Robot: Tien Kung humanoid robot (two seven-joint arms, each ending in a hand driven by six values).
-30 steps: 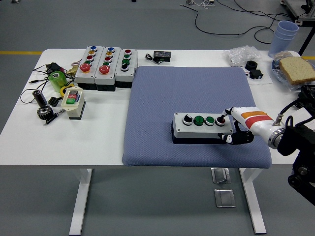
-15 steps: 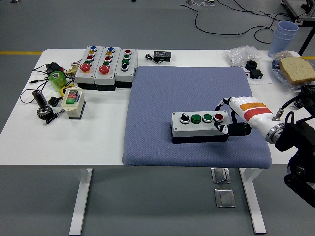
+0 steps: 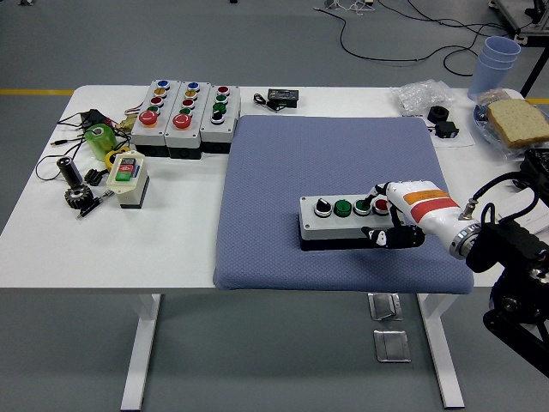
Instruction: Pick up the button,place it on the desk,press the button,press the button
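A grey button box [image 3: 336, 221] with a black base lies on the blue mat [image 3: 334, 172], right of its middle. Its top holds a black selector knob, two green buttons and a red button in a row. My right hand [image 3: 388, 216], white with an orange stripe, is at the box's right end. Its index finger reaches past the red button to the green button beside it and its thumb rests against the box's front right corner. The left arm is out of view.
Three more button boxes [image 3: 183, 116] stand at the back left. A small cream switch box [image 3: 127, 178], a green object, cables and tools lie on the left. A black adapter [image 3: 281, 99], blue cups [image 3: 496, 62] and bread [image 3: 517, 120] are at the back right.
My right hand has moved left and closed in over the box's right end. The box has shifted slightly left on the mat.
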